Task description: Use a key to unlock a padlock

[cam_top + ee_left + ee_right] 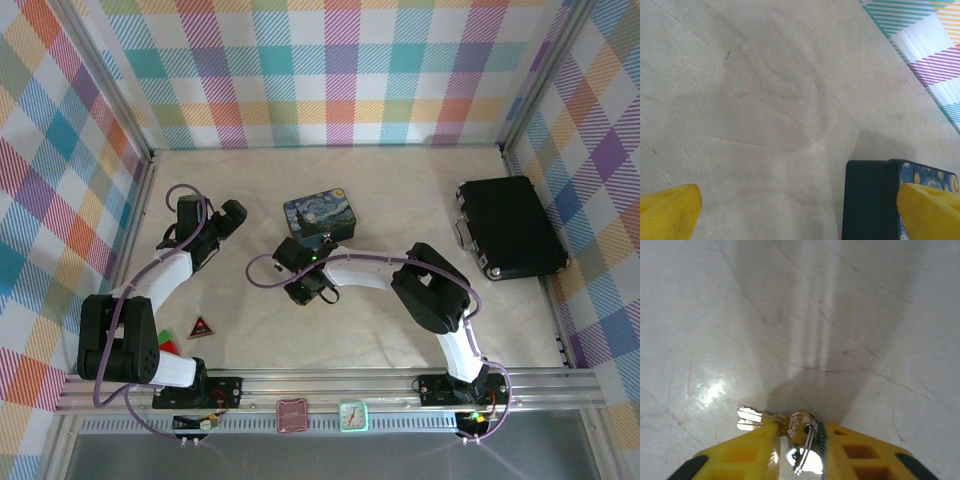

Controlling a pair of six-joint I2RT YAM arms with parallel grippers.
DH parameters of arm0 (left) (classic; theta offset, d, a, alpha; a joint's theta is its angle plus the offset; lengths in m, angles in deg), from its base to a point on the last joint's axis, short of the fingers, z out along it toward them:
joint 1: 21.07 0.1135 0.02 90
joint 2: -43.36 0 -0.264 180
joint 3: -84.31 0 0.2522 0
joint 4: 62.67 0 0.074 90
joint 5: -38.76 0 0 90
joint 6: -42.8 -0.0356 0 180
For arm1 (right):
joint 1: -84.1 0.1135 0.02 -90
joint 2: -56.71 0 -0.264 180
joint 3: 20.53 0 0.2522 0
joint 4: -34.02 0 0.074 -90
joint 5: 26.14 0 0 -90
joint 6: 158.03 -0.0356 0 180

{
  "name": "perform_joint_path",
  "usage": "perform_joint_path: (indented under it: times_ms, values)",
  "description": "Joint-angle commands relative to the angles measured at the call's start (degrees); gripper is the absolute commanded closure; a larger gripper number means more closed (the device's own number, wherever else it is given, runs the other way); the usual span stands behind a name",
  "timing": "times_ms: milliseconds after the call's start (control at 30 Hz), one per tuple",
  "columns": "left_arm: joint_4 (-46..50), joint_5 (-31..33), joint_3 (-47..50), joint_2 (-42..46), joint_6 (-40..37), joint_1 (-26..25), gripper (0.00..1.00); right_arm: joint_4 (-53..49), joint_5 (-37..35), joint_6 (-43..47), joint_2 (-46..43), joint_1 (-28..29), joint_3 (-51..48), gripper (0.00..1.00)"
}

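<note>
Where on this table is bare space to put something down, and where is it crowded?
Free: between the blue starry-night painted tin and the black rectangular case; also between the red triangular piece and the right arm's base. Crowded: in front of the tin, where the right claw holds the thin silvery key.

Work cell enclosed on three sides by upright panels (340,70) in pastel plaid print; floor of the cell is a pale cream, marble-veined table surface (400,190), brightly lit from overhead with a glare patch (710,389), and edged nearside by an aluminium rail (330,384).
</note>
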Motion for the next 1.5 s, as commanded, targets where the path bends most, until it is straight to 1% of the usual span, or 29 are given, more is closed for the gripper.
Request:
perform_joint_path:
  times_ms: [0, 67, 133, 267, 367, 433, 600, 767, 867, 967, 1100, 1167, 1233, 1300, 1400, 1467]
  values:
    - [-0.71, -0.77, 1.01, 1.87, 1.23, 0.5, 0.0, -3.43, -2.24, -2.42, 2.6, 0.4, -0.93, 0.83]
    - [-1.15, -1.88, 1.41, 1.84, 1.56, 0.45, 0.01, -1.99, 0.11, -3.67, 2.61, 0.04, -1.02, 0.9]
    - [-1.53, -2.7, 1.72, 1.5, 1.67, 0.49, 0.0, -0.51, 3.89, -4.44, 2.11, -0.7, -1.45, 0.92]
    - [-2.89, -6.57, 2.82, 0.15, 3.19, 0.41, 0.0, 1.44, 7.19, -5.26, -1.38, -2.45, -4.84, 1.0]
    - [-6.27, -10.96, 5.15, 0.72, 5.1, 0.08, 0.0, 4.11, 13.34, -6.69, -6.31, -5.18, -9.73, 1.0]
    - [-6.06, -11.87, 6.06, 1.46, 5.42, -0.67, 0.0, 4.82, 15.63, -7.72, -9.67, -7.18, -12.71, 1.0]
    - [-5.22, -10.91, 7.99, 3.7, 5.51, -3.1, 0.0, 1.54, 13.44, -10.07, -17.42, -10.83, -20.48, 1.0]
    - [-6.21, -9.71, 7.19, 4.47, 6.69, -5.53, 0.0, -0.23, 10.89, -13.68, -22.0, -12.13, -25.63, 1.0]
    - [-6.8, -9.66, 5.45, 4.53, 6.66, -8.38, 0.0, 0.09, 11.99, -19.46, -24.36, -13.86, -26.52, 1.0]
    - [-7.59, -8.95, 3.81, 4.44, 5.52, -12.4, 0.0, 2.72, 15.65, -27.8, -27.02, -17.18, -27.09, 1.0]
    - [-11.28, -7.95, 3.53, 4.14, 3.7, -18.48, 0.05, 6.84, 16.83, -35.46, -31.45, -20.59, -26.92, 1.0]
    - [-14.06, -8.35, 4.15, 3.97, 3.76, -20.44, 0.09, 8.58, 16.82, -37.91, -33.36, -22.19, -26.87, 1.0]
    - [-18.74, -10.01, 5.01, 3.39, 4.51, -22.27, 0.13, 12.17, 17.6, -40.82, -35.09, -24.4, -27.44, 1.0]
    - [-23.27, -12.44, 5.24, 1.87, 4.96, -24.12, 0.14, 15.41, 17.82, -43.02, -35.95, -26.18, -27.58, 1.0]
    - [-27.46, -15.75, 4.11, -1.29, 5.05, -27.36, 0.17, 19.67, 16.66, -47.34, -36.72, -27.75, -27.66, 1.0]
    - [-29.22, -16.8, 3.17, -3.14, 4.61, -29.41, 0.18, 23.08, 16.14, -50.28, -36.77, -28.1, -27.84, 1.0]
